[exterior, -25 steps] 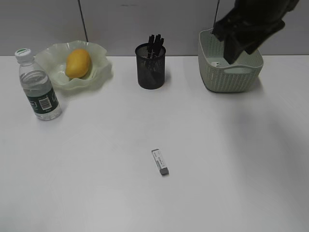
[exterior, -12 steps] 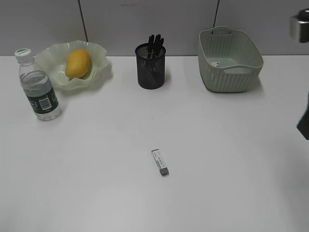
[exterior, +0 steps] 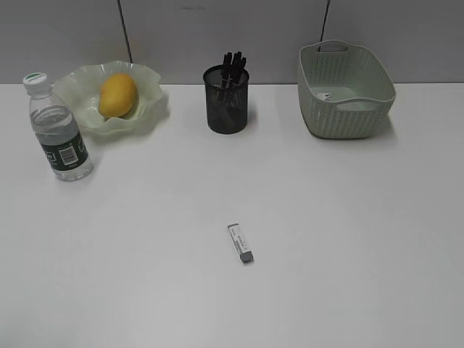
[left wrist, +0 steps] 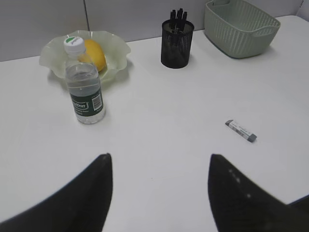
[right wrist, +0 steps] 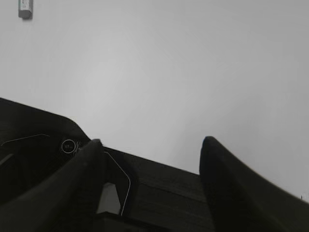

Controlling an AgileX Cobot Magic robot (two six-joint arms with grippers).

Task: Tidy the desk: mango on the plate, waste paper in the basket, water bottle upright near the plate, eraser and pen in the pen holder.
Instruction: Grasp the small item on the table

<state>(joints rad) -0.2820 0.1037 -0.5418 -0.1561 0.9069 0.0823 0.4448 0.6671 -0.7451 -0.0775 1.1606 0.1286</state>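
The mango lies in the wavy green plate at the back left. Just in front of the plate, to its left, the water bottle stands upright. Pens stick out of the black mesh pen holder. A small white scrap, apparently the waste paper, rests inside the basket. The eraser lies alone mid-desk. My left gripper hangs open and empty over bare desk, with the eraser ahead to its right. My right gripper is open and empty. Neither gripper shows in the exterior view.
In the right wrist view a black machine housing lies under the fingers, with white desk beyond it. A small grey-white piece at that view's top left may be the eraser. A grey wall runs behind the desk.
The right arm has pulled back from over the basket, swung off to the right and left the exterior view. Nothing on the desk has moved.
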